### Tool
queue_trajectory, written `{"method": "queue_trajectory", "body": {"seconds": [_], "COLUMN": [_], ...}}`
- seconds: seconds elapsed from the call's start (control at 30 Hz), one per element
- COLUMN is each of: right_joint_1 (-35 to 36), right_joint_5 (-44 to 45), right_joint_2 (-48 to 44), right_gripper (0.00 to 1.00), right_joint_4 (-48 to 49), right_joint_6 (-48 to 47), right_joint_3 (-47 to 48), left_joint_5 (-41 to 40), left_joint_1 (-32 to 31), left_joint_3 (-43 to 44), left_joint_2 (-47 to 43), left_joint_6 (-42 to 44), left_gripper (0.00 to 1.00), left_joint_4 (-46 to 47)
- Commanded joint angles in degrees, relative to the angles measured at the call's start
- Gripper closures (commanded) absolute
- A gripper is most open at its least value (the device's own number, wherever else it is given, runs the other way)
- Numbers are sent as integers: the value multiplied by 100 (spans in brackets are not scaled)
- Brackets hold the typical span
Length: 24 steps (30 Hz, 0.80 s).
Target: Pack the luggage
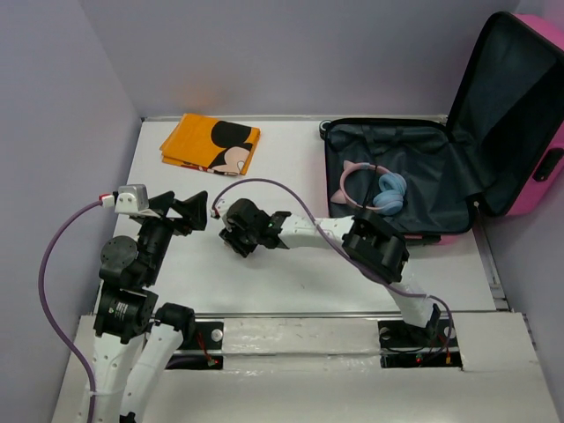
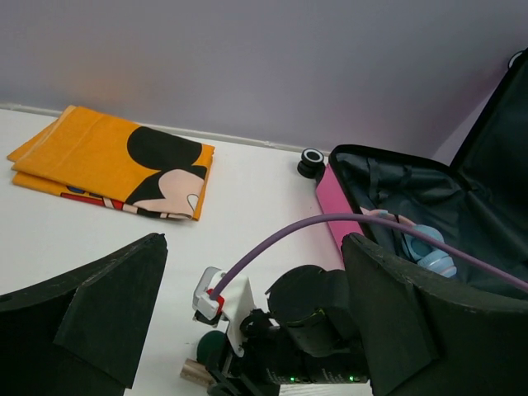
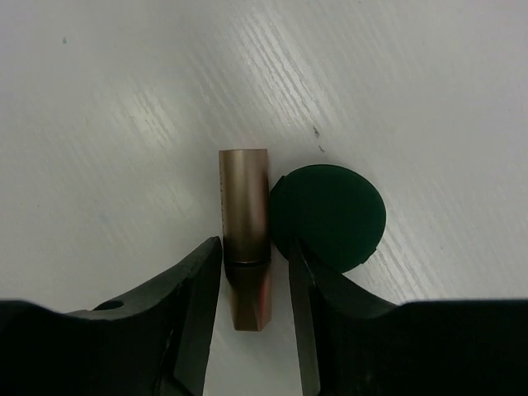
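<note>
The luggage (image 1: 539, 189) is a hot-pink suitcase lying open at the far right, with its dark lining (image 1: 414, 163) showing and its lid standing up. Pink and blue cat-ear headphones (image 1: 374, 189) lie inside it. My right gripper (image 1: 236, 242) is low over the table's middle. In the right wrist view its jaws (image 3: 253, 245) stand open around a bronze lipstick tube (image 3: 244, 210). The left finger touches the tube and a small gap shows at the right finger. A dark green disc (image 3: 334, 210) lies against the tube. My left gripper (image 1: 181, 211) is wide open and empty, just left of the right gripper.
A folded orange cloth with a cartoon mouse print (image 1: 210, 144) lies at the far left of the table, also seen in the left wrist view (image 2: 115, 165). A purple cable (image 1: 264, 185) arcs over the right arm. Grey walls close in the table on three sides.
</note>
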Motion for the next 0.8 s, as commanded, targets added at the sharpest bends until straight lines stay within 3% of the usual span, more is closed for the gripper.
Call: {"method": "queue_trajectory", "body": {"seconds": [0.0,0.13,0.47,0.6,0.77], "right_joint_1": [213,328,328,4,-1127], "right_joint_5": [241,741,1673,1962,2674], "right_joint_2": [43,-97,-1740,-2373,-3339], "right_gripper": [59,82,85,91,92], "right_joint_4": [-221,-221,86,307,298], "right_joint_6": [78,140,614,808,1010], "right_joint_3": [150,115,-412,-1026,-1807], "left_joint_5": [72,72,80,80,72], "left_joint_1": [22,22,22,13,-4], "left_joint_3": [-29,-29,-37,-37,-37], "left_joint_2": [-46,-55,-82,-91,-99], "left_joint_6": [85,76,76,76,85], "left_gripper": [1,1,1,1,1], "left_joint_4": [311,311,328,328,320]}}
